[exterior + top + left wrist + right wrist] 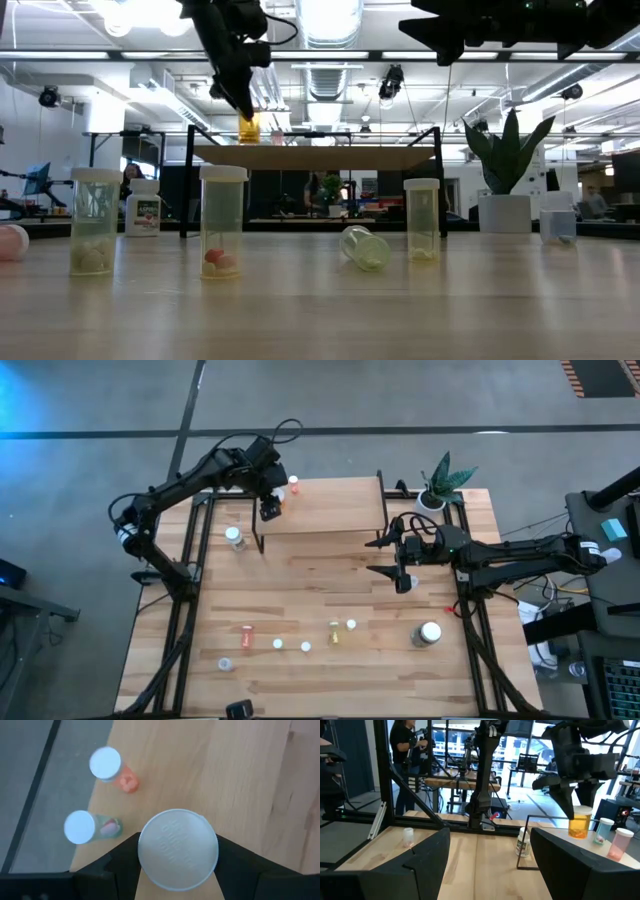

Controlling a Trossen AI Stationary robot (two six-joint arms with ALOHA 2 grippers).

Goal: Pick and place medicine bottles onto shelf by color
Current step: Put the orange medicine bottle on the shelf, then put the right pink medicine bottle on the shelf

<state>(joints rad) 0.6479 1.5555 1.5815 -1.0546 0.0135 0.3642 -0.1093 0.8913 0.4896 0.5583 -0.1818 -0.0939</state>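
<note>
**Now: yellow bottle upright in your left gripper, at the shelf's left end**

Your left gripper (177,870) has its fingers closed on the sides of a yellow bottle (579,824), long axis vertical, white cap (178,849) facing straight up. It stands at the left end of the shelf (330,508), about midway between the near and far edges; from the low view you cannot tell whether its base touches the board. Two more bottles stand upright just beside it, an orange one (116,770) and a clear one (90,826), both right at the shelf's far edge, so room on that side is tight. The rest of the board toward the plant (440,484) is bare wood.

Your right gripper (385,557) hangs with fingers spread wide, holding nothing, over the table (330,660) off the shelf's right end.

On the table, a labelled white bottle (235,538) stands left of the shelf. Along the front, several clear bottles stand upright and one (365,247) lies on its side. Another bottle (12,243) is cut off at the low view's edge.
</note>
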